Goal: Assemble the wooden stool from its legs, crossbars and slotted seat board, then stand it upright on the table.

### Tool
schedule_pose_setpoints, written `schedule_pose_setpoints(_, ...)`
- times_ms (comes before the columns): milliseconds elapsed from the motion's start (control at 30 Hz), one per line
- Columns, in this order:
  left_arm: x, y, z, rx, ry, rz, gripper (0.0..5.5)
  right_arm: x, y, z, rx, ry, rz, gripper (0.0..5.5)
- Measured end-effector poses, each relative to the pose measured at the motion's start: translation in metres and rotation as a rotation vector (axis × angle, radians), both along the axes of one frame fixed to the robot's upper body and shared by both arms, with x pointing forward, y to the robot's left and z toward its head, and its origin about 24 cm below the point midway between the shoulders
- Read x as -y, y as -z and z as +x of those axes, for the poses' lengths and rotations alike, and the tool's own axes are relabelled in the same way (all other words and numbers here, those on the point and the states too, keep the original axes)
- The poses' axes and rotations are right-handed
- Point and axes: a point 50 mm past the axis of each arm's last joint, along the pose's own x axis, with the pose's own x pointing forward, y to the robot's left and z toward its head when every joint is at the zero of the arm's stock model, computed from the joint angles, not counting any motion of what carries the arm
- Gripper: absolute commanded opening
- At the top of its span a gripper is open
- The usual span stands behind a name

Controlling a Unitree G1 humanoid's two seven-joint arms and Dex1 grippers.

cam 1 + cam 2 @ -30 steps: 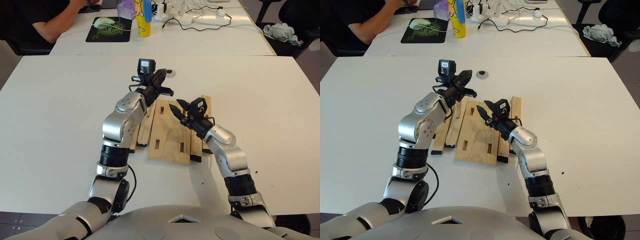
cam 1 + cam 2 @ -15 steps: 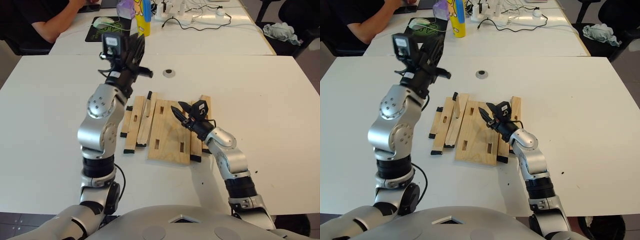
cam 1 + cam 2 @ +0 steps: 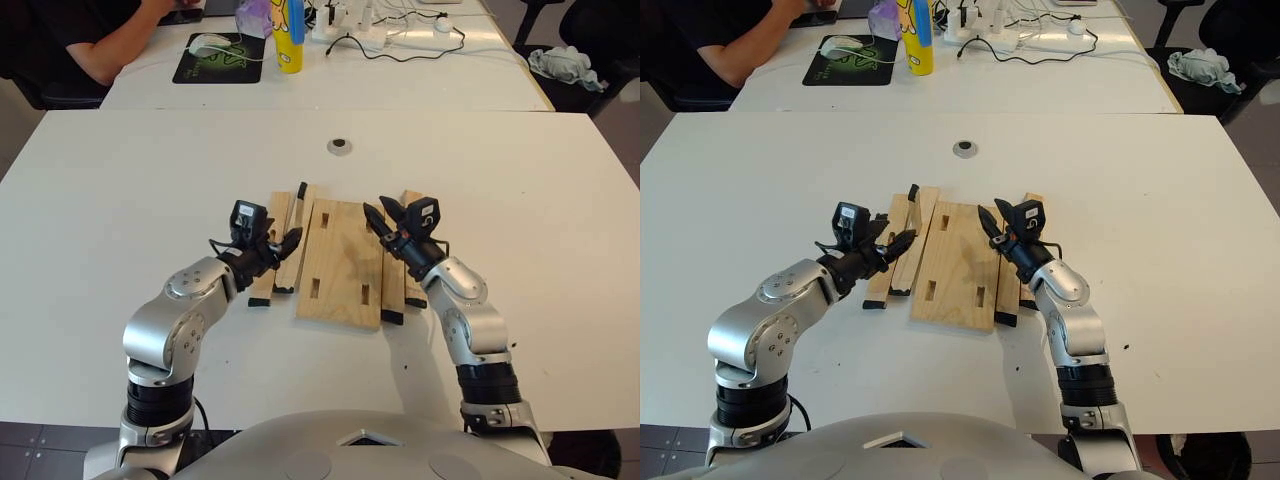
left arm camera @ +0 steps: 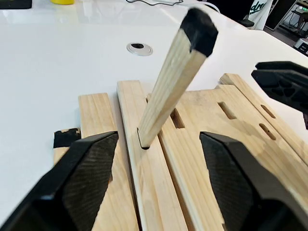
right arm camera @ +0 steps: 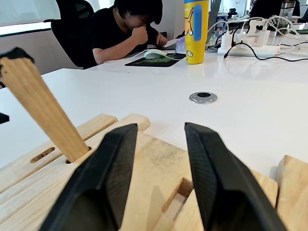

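Note:
The slotted seat board (image 3: 342, 262) lies flat mid-table. Wooden legs with black ends flank it: two on its left (image 3: 268, 245) and two on its right (image 3: 395, 285). A short crossbar (image 4: 173, 82) with a black tip stands tilted in a slot of a left leg. My left gripper (image 3: 285, 243) hovers low over the middle of the left legs, open, holding nothing. My right gripper (image 3: 385, 212) is open over the board's far right edge, fingers (image 5: 211, 173) apart above the wood.
A round cable grommet (image 3: 339, 146) sits in the table behind the parts. On the far table stand a yellow bottle (image 3: 289, 35), a mouse pad (image 3: 218, 58) and cables; a cloth (image 3: 565, 65) lies on a chair beside it. White tabletop spreads wide on both sides.
My left arm has swung down from high over the table's back left to low beside the left legs. The right gripper has shifted slightly back and right. The wooden parts stayed put.

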Motion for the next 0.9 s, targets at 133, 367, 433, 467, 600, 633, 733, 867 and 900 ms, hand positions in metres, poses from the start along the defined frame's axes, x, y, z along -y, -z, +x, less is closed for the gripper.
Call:
schedule_pose_setpoints(133,0.003,0.005,-0.002,-0.045,0.001,0.007,3.12,0.000,0.001,0.000,-0.008,-0.001,-0.001,1.82)
schedule_pose_setpoints(367,0.009,0.017,-0.002,-0.138,-0.021,-0.028,3.12,0.000,0.001,0.000,-0.017,-0.002,-0.001,1.82)
schedule_pose_setpoints(433,0.012,0.019,-0.003,-0.154,-0.014,-0.042,3.12,-0.001,0.001,0.000,-0.019,-0.003,-0.001,1.82)
schedule_pose_setpoints(467,0.011,0.020,-0.003,-0.162,-0.015,-0.040,3.12,-0.001,0.002,0.000,-0.020,-0.004,0.000,1.82)
schedule_pose_setpoints(600,0.008,0.026,-0.005,-0.191,-0.037,-0.033,3.12,-0.001,0.001,0.000,-0.020,-0.005,0.002,1.82)
schedule_pose_setpoints(633,0.007,0.026,-0.005,-0.194,-0.043,-0.032,3.12,-0.002,0.001,-0.001,-0.019,-0.005,0.003,1.82)
schedule_pose_setpoints(733,0.005,0.027,-0.005,-0.198,-0.060,-0.028,3.12,-0.002,0.001,-0.001,-0.021,-0.005,0.006,1.82)
schedule_pose_setpoints(867,0.004,0.030,-0.005,-0.207,-0.065,-0.025,3.12,-0.003,0.003,-0.002,-0.028,-0.005,0.011,1.82)
schedule_pose_setpoints(900,0.004,0.030,-0.005,-0.207,-0.064,-0.024,3.12,-0.003,0.003,-0.002,-0.029,-0.005,0.012,1.82)
